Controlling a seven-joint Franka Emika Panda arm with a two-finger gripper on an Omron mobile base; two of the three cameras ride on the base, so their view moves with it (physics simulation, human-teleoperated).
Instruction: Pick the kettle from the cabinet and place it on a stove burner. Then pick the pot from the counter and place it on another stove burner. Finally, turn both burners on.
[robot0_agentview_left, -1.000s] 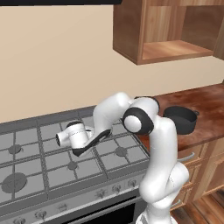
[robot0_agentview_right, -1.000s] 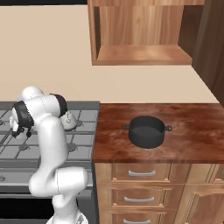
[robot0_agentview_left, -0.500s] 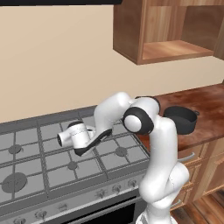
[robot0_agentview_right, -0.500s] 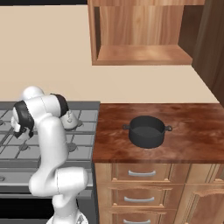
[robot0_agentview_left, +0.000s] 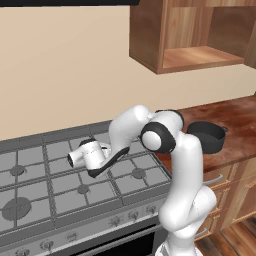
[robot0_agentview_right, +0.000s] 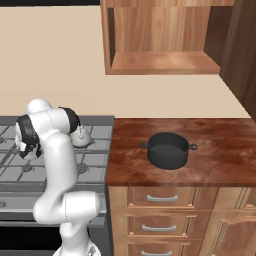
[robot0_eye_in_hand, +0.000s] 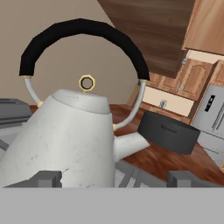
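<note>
The kettle (robot0_eye_in_hand: 70, 135) stands on the stove (robot0_agentview_left: 30, 200) grate, close in front of the released claw (robot0_eye_in_hand: 113, 178), its spout toward the pot (robot0_eye_in_hand: 168, 131). The pot (robot0_agentview_right: 168, 149) sits apart on the desk (robot0_agentview_right: 220, 160), below the open cabinet (robot0_agentview_right: 160, 62).

Plain beige wall (robot0_agentview_left: 60, 65) behind, wood floor (robot0_agentview_left: 235, 240) lower right.

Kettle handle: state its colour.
Black; the kettle handle arches over the pale body, clearest in the hand view.
</note>
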